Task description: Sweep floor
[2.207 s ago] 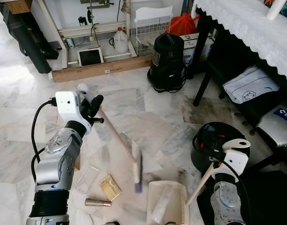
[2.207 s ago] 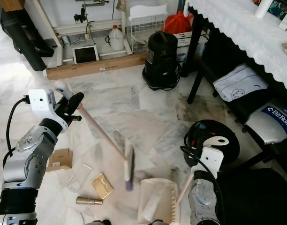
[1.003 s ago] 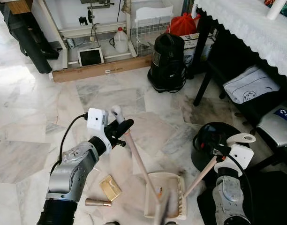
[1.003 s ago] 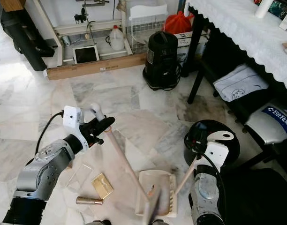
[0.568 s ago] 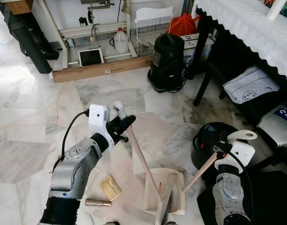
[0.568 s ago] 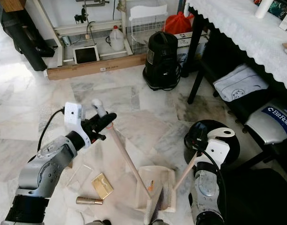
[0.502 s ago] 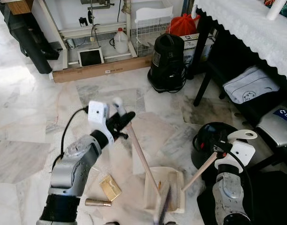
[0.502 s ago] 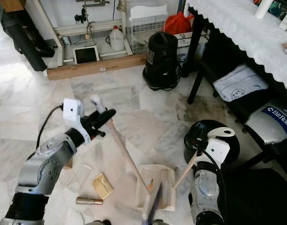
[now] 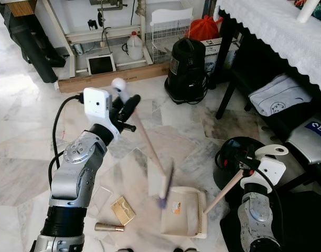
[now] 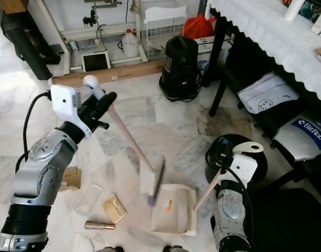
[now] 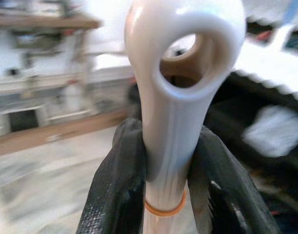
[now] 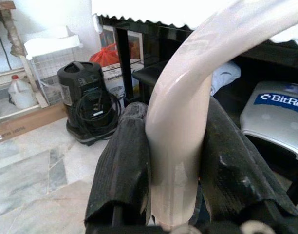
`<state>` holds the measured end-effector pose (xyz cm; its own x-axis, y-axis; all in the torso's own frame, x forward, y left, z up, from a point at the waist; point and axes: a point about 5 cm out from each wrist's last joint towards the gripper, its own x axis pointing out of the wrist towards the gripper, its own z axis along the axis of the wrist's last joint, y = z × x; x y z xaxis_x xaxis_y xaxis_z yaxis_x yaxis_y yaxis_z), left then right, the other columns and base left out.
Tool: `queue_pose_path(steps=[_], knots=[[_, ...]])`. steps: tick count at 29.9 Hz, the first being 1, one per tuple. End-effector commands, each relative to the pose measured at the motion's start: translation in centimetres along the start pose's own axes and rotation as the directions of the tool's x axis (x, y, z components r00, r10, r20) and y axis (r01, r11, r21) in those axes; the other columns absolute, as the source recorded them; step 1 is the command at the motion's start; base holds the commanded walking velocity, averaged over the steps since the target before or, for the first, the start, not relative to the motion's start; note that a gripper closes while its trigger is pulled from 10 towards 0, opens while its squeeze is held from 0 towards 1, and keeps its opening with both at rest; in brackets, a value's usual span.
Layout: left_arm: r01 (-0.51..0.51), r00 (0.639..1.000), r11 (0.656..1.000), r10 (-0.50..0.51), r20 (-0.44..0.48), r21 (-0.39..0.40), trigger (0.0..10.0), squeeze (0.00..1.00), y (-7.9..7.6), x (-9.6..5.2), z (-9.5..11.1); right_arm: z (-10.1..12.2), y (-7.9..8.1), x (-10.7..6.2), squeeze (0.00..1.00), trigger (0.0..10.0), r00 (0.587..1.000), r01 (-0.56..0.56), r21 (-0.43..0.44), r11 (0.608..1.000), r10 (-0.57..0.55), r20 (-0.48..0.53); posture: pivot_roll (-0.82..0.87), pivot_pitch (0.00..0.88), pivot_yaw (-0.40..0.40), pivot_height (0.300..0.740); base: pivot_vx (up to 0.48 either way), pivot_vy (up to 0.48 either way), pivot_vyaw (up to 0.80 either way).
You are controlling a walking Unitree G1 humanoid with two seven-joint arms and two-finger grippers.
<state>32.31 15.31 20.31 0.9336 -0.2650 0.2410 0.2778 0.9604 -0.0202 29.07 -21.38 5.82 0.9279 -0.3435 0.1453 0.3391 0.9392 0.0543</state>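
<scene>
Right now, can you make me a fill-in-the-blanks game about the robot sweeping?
1. The left tool is shut on the handle of the ____.
2. The right tool holds the handle of the ____.
3. The small orange scrap lies inside the ____.
4. The gold card lies on the ____.

Missing words: broom; dustpan; dustpan; floor

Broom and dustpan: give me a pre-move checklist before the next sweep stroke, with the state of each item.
1. Left gripper clamped on the broom handle: ok.
2. Right gripper clamped on the dustpan handle: ok.
3. Dustpan lying on the floor, mouth toward the brush: ok.
4. Brush head touching the floor: cannot tell, blurred.
5. Gold box and gold tube swept in: not ok, lying left of the pan.
6. Orange scrap in the pan: ok.
</scene>
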Motion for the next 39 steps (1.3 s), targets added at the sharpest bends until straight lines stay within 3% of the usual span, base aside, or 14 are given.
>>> queue_pose_path(steps=[1, 5, 13, 25, 34, 39], knots=[[-0.064, 0.998, 0.998, 0.064, -0.001, 0.025, 10.0, 0.00, 0.6, -0.6, -0.8, 0.8, 0.2, 0.2, 0.00, 10.0, 0.999, -0.006, 0.016, 1.000, 0.005, 0.047, 0.10, 0.138, -0.021, 0.740, 0.000, 0.000, 0.00], [-0.080, 0.997, 0.990, 0.082, -0.009, 0.113, 10.0, 0.00, 0.6, -0.8, -1.9, 1.9, 0.2, 0.7, 0.00, 10.0, 0.995, 0.001, 0.062, 0.998, -0.007, 0.095, 0.09, 0.121, -0.020, 0.740, 0.000, 0.000, 0.00], [-0.093, 0.996, 0.984, 0.093, 0.007, 0.153, 10.0, 0.00, 0.3, -0.9, -3.9, 4.0, 0.9, 1.3, 0.00, 10.0, 0.984, -0.006, 0.127, 0.992, -0.017, 0.176, 0.09, 0.070, -0.034, 0.740, 0.000, 0.000, 0.00], [-0.132, 0.991, 0.973, 0.123, 0.056, 0.189, 10.0, 0.00, 1.6, 0.6, -4.1, 3.5, 1.6, 0.9, 0.00, 10.0, 0.993, -0.023, 0.150, 0.988, 0.004, 0.120, 0.06, 0.000, -0.002, 0.740, 0.000, 0.000, 0.00], [-0.172, 0.985, 0.969, 0.169, 0.029, 0.178, 10.0, 0.00, 2.7, 0.1, -5.7, 3.2, 1.9, 0.7, 0.00, 10.0, 0.994, -0.055, 0.132, 0.990, 0.042, 0.100, 0.06, 0.000, -0.006, 0.740, 0.000, 0.000, 0.00], [-0.173, 0.985, 0.969, 0.171, 0.027, 0.175, 10.0, 0.00, 2.3, -0.3, -6.4, 3.1, 1.9, 0.6, 0.00, 10.0, 0.994, -0.064, 0.119, 0.991, 0.053, 0.093, 0.06, 0.000, -0.017, 0.740, 0.000, 0.000, 0.00]])
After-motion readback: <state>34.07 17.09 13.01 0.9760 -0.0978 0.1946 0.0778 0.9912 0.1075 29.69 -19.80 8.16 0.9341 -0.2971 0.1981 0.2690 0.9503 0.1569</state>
